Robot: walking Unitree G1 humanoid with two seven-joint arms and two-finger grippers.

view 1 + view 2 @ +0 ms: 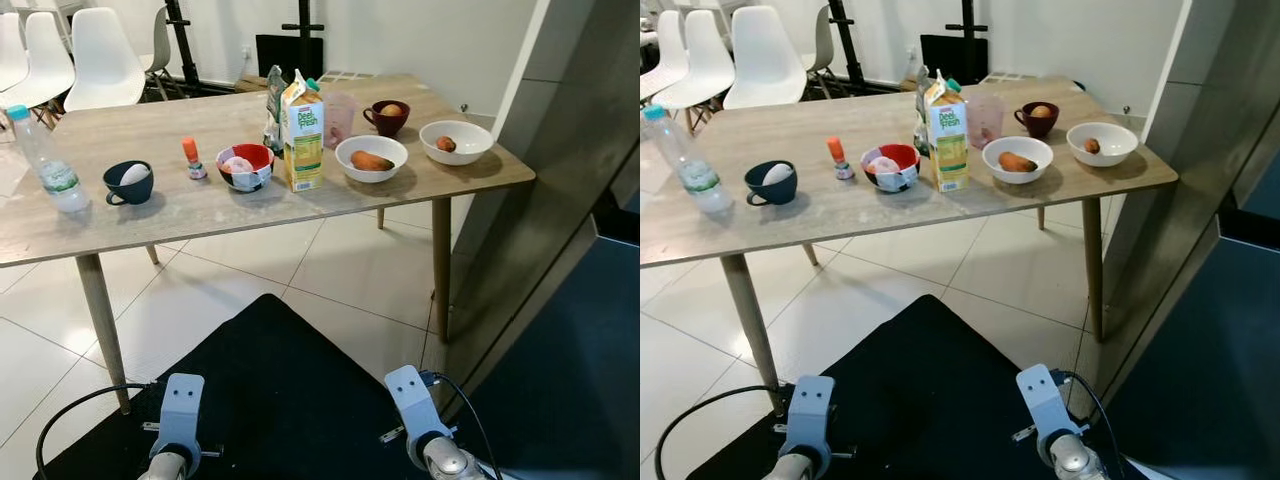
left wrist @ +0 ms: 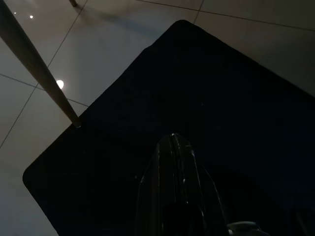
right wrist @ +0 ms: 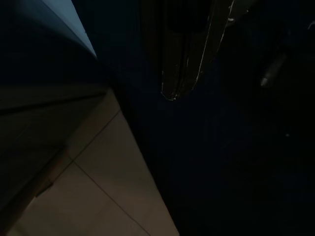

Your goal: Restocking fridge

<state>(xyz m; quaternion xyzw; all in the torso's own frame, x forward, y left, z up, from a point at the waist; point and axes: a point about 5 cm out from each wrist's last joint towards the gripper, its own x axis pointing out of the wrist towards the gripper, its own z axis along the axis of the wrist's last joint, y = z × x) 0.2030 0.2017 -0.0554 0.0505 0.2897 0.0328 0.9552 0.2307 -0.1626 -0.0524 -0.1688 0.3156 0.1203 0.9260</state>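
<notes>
A wooden table [image 1: 180,215] carries the goods: a juice carton [image 1: 303,135], a water bottle [image 1: 45,160], a dark blue cup [image 1: 129,183] with a white egg in it, a small orange-capped bottle [image 1: 192,158], and a red bowl [image 1: 246,166] with a wrapped item. There are also a pink cup [image 1: 338,119], a maroon cup [image 1: 388,117], a white bowl [image 1: 371,158] with an orange vegetable and another white bowl [image 1: 456,141] with a small brown item. Both arms hang low over a black mat [image 1: 290,390]. My left gripper [image 2: 172,137] and right gripper [image 3: 170,96] are shut and hold nothing.
The grey fridge side [image 1: 560,180] rises at the right, close to the table's corner. White chairs [image 1: 100,55] stand behind the table. A table leg [image 1: 102,325] comes down at the mat's left edge. Pale floor tiles [image 1: 330,260] lie under the table.
</notes>
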